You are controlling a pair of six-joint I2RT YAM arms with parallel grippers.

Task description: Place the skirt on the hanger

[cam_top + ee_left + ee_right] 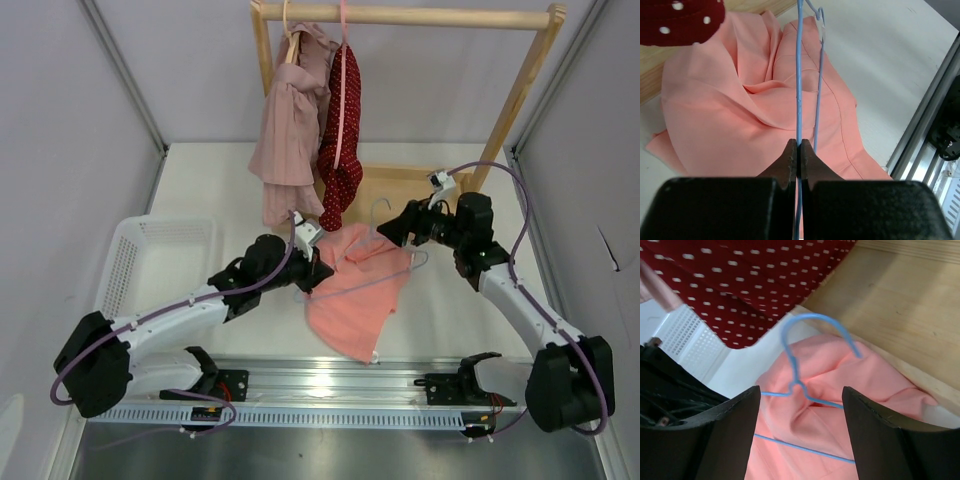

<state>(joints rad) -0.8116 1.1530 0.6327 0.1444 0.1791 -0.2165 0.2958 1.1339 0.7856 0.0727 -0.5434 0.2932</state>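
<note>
The salmon-pink skirt (362, 292) lies crumpled on the table, also in the left wrist view (740, 110) and the right wrist view (840, 405). The thin light-blue hanger (372, 270) is held up in the air over it, hook (810, 322) toward the rack. My left gripper (312, 268) is shut on the hanger's wire (799, 90) at its left end. My right gripper (392, 232) is open and empty, just right of the hanger's hook and above the skirt's top edge, touching neither.
A wooden rack (400, 16) holds a mauve garment (290, 130) and a dark red dotted garment (342, 130). Its wooden base (400, 190) lies behind the skirt. A white basket (160, 260) stands at the left.
</note>
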